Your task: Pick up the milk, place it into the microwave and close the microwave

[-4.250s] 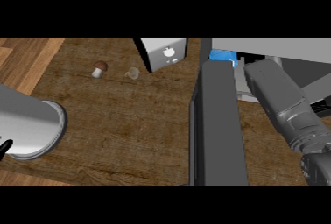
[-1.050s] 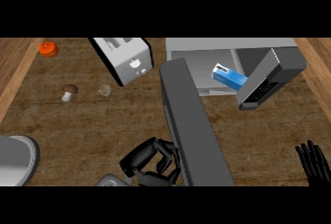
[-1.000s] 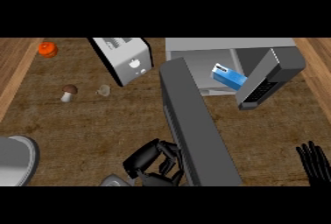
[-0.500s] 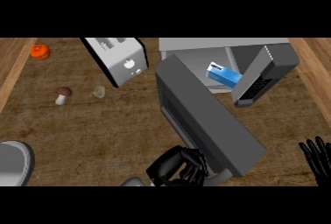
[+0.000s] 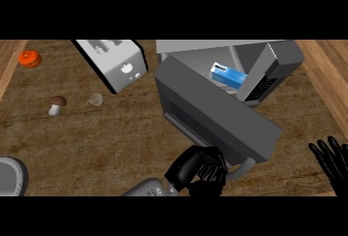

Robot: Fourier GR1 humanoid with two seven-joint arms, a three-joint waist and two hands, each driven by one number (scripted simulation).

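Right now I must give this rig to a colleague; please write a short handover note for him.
Left hand: fingers curled, at the outer edge of the microwave door, beside its handle.
Right hand: open, resting at the lower right edge.
Milk: already inside the microwave.
Done: milk placed.
Left: the door is partly swung in but not shut; push it closed.

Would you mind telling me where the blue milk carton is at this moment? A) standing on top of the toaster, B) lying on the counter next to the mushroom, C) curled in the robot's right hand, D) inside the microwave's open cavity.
D: the milk carton sits inside the microwave, behind its partly open door, against which the left hand rests, while the right hand holds nothing.
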